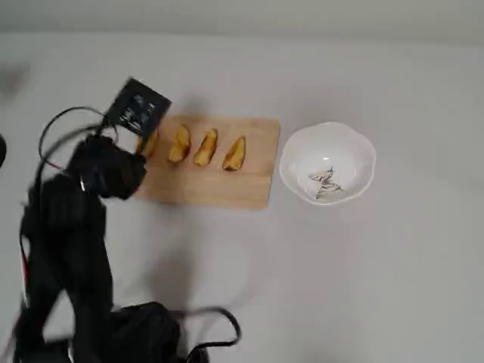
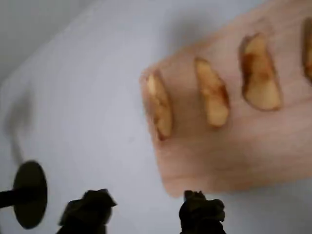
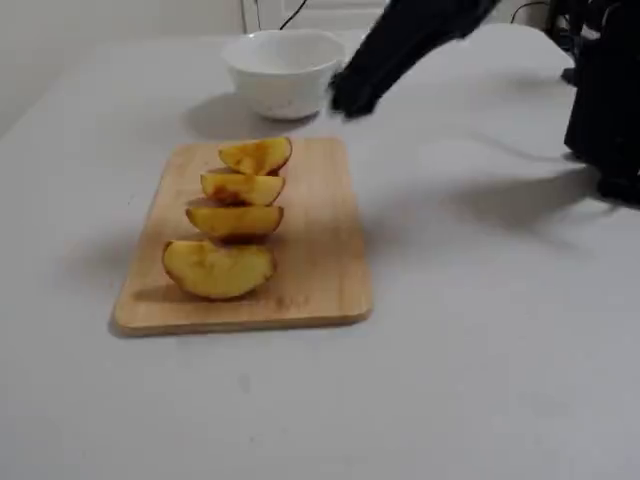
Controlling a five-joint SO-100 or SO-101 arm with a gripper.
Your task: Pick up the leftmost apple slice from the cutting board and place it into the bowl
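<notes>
Pale light-wood rectangular cutting board (image 1: 215, 175) with rounded corners: lying on the plain white surface (image 1: 378, 287), carrying four slices in a row.

Golden-yellow crescent apple slice with reddish-brown skin edge (image 2: 160, 107): sitting at the board's left end in the overhead view, half hidden there under the arm; in the wrist view it is lying just inside the board's corner, and in the fixed view it is showing as the nearest wedge (image 3: 218, 268).

Three other yellow slices (image 1: 205, 147): resting beside it, each apart from the next.

Small white glossy bowl with wavy rim (image 1: 361, 144): standing just right of the board in the overhead view, holding only a dark squiggle mark.

Black end effector (image 2: 141, 212): hovering above the surface just off the board's corner, fingertips standing apart and gripping nothing; the image is blurred, so its height is probably well clear of the slice.
</notes>
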